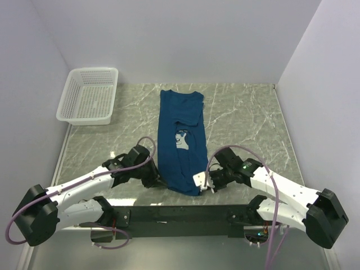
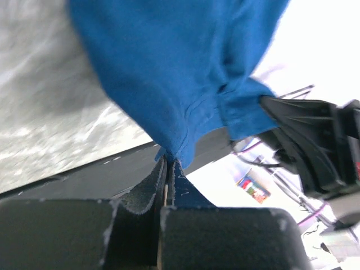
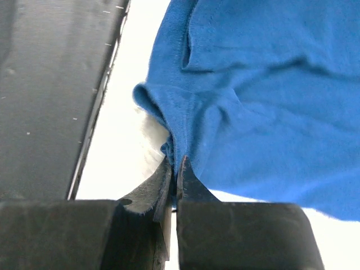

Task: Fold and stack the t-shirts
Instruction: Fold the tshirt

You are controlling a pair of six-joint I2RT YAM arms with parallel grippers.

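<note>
Left hand and right hand each clamp tight on a near hem corner of the t-shirt, which lies as a narrow strip mid-tabletop; the next move, I judge, calls for carrying that hem evenly toward the collar.

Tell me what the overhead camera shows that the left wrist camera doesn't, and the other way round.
Only overhead: the white basket at the far left, the mouse print, and the t-shirt lying as a long narrow strip. Only left wrist: the left claw seen close, shut on a hem corner. Both: the blue t-shirt, the marbled table, and the right claw at the t-shirt's other near corner.
</note>
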